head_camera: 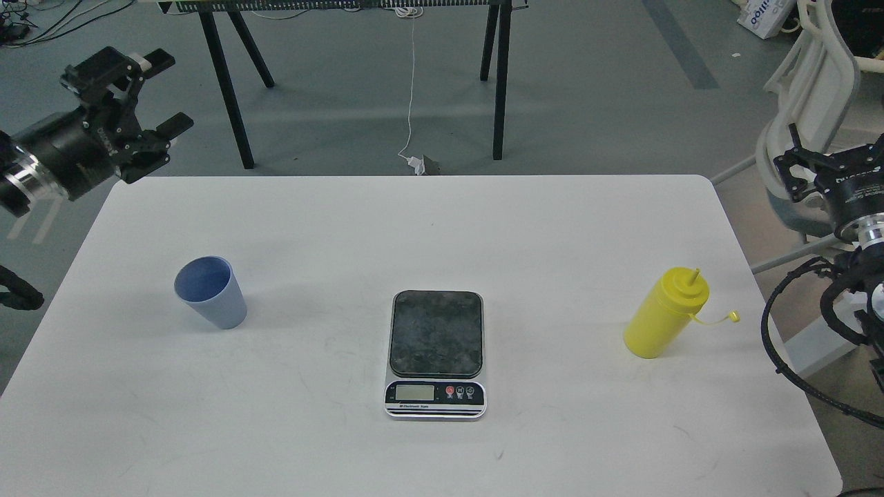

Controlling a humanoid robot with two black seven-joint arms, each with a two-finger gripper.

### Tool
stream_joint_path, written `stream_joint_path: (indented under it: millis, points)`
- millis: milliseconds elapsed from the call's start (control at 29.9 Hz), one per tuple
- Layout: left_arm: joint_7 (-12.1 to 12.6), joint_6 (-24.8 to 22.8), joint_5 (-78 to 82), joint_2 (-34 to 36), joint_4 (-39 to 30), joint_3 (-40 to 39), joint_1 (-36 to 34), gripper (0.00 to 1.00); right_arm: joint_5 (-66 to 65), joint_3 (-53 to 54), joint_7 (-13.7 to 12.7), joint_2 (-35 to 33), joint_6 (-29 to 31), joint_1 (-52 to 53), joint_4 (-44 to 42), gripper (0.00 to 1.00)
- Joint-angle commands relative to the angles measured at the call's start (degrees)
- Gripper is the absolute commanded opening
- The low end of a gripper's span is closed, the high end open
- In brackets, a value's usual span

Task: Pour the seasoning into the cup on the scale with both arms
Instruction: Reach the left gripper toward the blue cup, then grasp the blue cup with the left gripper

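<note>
The scale (435, 354) sits mid-table, long axis running away from the camera, display nearest. Cup (211, 292) stands upright left, bottle (664, 313) upright right, nozzle up, cap dangling. Left gripper (153, 94) spread, empty. Right gripper (792, 167) half cut off; jaws unreadable.

Both arms are black with silver wrist rings; looped black cables (794, 352) trail the right one.
</note>
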Motion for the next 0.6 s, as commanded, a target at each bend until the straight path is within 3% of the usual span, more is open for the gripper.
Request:
stream_joint_path:
  millis: [0,134,368,568]
  points:
    - [-0.33,3.97,10.00,1.28,-0.04,0.86,1.24,0.97,0.03,0.87,0.00,-0.60,0.00,-1.26,0.09,1.00]
    - [-1.44,11.52,23.43,1.37,-2.49,2.52,2.47,0.96,0.03,1.23,0.00,-1.12,0.00,-1.79,0.00,1.00]
    - [-1.44,30.06,49.81,1.02,-3.21,13.15,3.97,0.90,0.03,1.67,0.00,-1.83,0.00,-1.97,0.00,1.00]
    - [-1.44,35.53,55.03,-1.69,3.63,22.12,3.88,0.82,0.03,2.28,0.00,-2.44,0.00,-1.97,0.09,1.00]
